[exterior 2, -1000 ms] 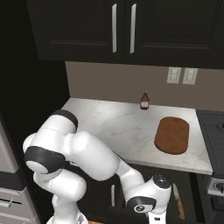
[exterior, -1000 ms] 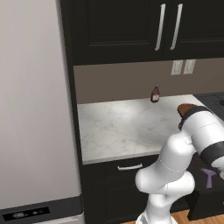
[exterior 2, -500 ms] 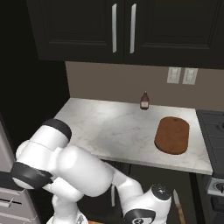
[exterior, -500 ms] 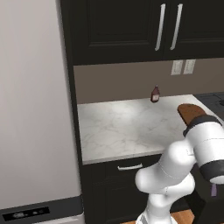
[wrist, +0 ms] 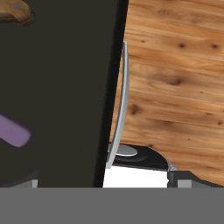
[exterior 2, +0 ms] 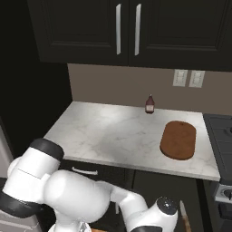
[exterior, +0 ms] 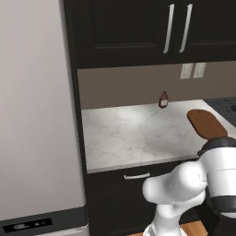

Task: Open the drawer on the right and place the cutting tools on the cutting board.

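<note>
Down low, the hand is looking straight into the drawer [wrist: 57, 87] — it is standing open, its silver handle [wrist: 121, 105] running along the front edge over the wood floor [wrist: 175, 78]. The gripper [wrist: 103, 181] is hanging just above with its jaws spread wide, holding nothing. Inside, a purple end of the cutting tools [wrist: 13, 131] is peeking in at the left, a brown handle [wrist: 15, 12] lying in the far corner. So the opening looks done; the next move calls for shifting left over that purple piece and closing on it. Up on the counter [exterior 2: 113, 136] the cutting board [exterior 2: 178, 139] is waiting bare, a small bottle [exterior 2: 149, 104] standing behind it by the wall.
</note>
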Robot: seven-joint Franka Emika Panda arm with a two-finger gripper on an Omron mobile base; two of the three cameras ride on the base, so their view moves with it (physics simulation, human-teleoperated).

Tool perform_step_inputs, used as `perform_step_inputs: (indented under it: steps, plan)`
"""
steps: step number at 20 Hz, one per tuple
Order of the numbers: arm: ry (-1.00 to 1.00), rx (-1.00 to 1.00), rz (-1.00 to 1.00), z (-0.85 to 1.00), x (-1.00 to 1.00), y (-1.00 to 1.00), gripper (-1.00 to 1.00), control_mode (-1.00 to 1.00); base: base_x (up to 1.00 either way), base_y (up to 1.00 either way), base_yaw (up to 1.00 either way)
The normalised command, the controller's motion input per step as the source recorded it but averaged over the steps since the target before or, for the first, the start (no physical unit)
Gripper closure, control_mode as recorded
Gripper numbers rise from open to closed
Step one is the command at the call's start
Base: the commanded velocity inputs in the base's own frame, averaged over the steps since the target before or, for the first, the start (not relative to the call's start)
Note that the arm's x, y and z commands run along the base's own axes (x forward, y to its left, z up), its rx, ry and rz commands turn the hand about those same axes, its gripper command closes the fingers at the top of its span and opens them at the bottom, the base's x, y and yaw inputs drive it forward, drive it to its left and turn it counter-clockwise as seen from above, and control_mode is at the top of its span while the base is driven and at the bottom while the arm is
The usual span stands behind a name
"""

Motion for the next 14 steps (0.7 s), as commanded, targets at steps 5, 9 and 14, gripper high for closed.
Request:
perform_step_inputs:
  steps: [5,9,14]
  plan:
    - [0.00,0.00,0.00,0.00,-0.07,0.00,-1.00,-1.00,0.00,0.00,0.00]
    - [0.08,0.00,0.00,0.08,0.00,0.03,-1.00,-1.00,0.00,0.00,0.00]
    - [0.13,0.00,0.00,0.20,0.00,0.04,-1.00,-1.00,0.00,0.00,0.00]
